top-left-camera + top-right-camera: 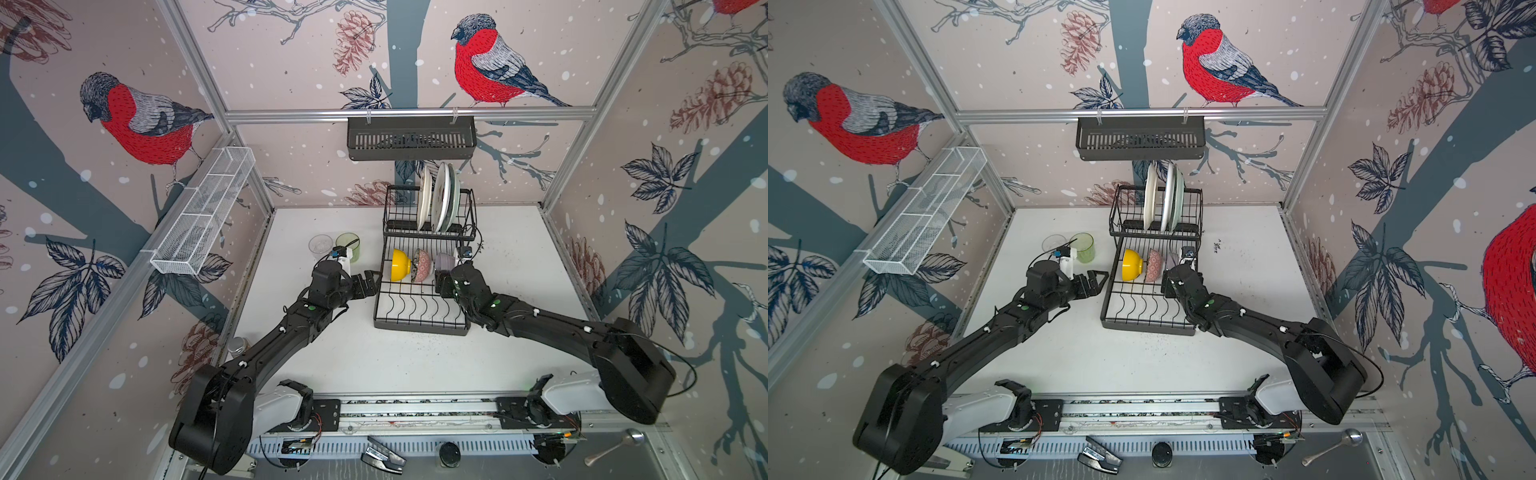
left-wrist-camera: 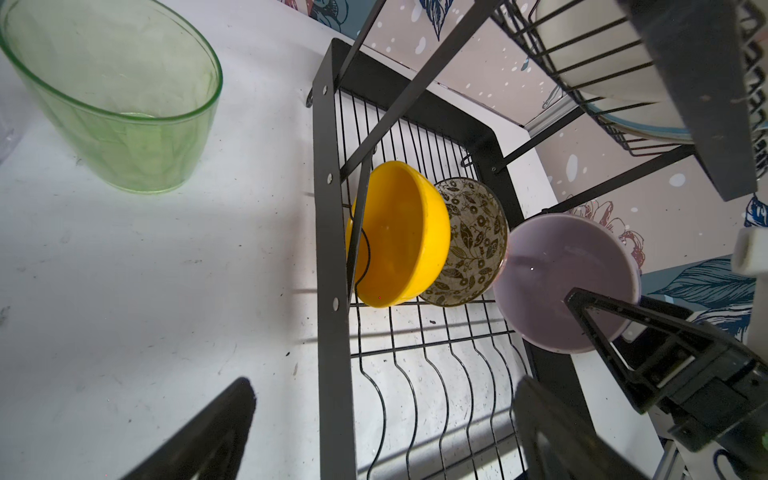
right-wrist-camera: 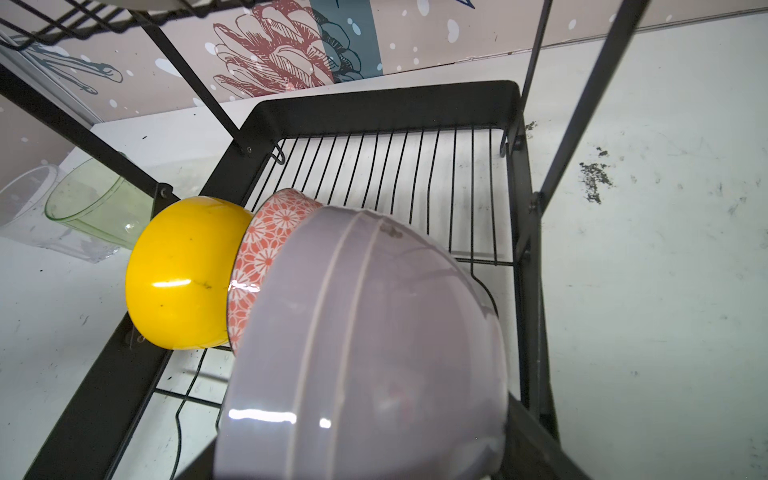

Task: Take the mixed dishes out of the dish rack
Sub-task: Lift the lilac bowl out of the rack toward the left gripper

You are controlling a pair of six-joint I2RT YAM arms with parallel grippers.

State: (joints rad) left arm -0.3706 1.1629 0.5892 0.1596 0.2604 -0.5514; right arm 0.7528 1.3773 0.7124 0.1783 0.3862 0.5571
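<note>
**Operator:** Progress?

**Spotter:** Two of your items are out. The clear tumbler (image 1: 320,243) and green tumbler (image 1: 348,245) stand on the tabletop (image 1: 519,257), left of the dish rack (image 1: 419,328), mid-frame. To go: yellow bowl (image 1: 400,264), pink-patterned bowl (image 1: 422,265) and lilac bowl (image 1: 444,262), on edge in its lower level, and plates (image 1: 440,199) upright in its upper level. I judge it roughly a quarter done.

**Operator:** Claws?

**Spotter:** Your left claw (image 1: 371,280) gapes wide and empty, just beside the rack's left rim. Your right claw (image 1: 442,279) sits partly spread at the lilac bowl, one finger (image 2: 598,320) across its mouth. Clamped or not, can't tell. Its tips are hidden in both top views. Plate count is unclear because the edges overlap.
</note>
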